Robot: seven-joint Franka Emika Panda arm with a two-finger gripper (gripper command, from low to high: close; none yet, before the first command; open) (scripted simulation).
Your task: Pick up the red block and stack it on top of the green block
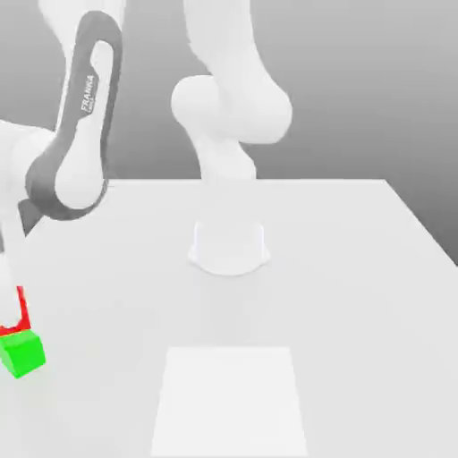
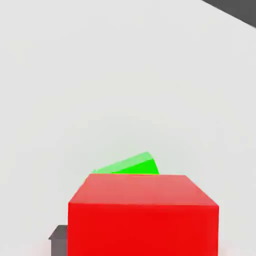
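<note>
- The small bright red cube with smooth plain faces, the red block (image 1: pixel 20 309), sits at the far edge of the exterior view's left, directly above the green block and apparently touching its top.
- In the hand view the red block (image 2: pixel 143 215) looms close, with a sliver of green showing just behind its top edge.
- The small bright green cube of the same size, the green block (image 1: pixel 21 352), rests on the white table (image 1: pixel 340 268), turned at a slight angle to the red block; in the hand view the green block (image 2: pixel 131 165) peeks out past the red one.
- The white-and-grey Franka arm (image 1: pixel 80 134) reaches down toward the green block from above, its hand cut off by the picture's edge.
- One dark grey fingertip (image 2: pixel 59 239) shows just beside the red block; whether the fingers are spread or pinching the block cannot be told.
- Well apart from the green block, toward the exterior view's right, stands the arm's round white base (image 1: pixel 229 249), and nearer the camera lies a flat pale square patch (image 1: pixel 230 400) on the table.
</note>
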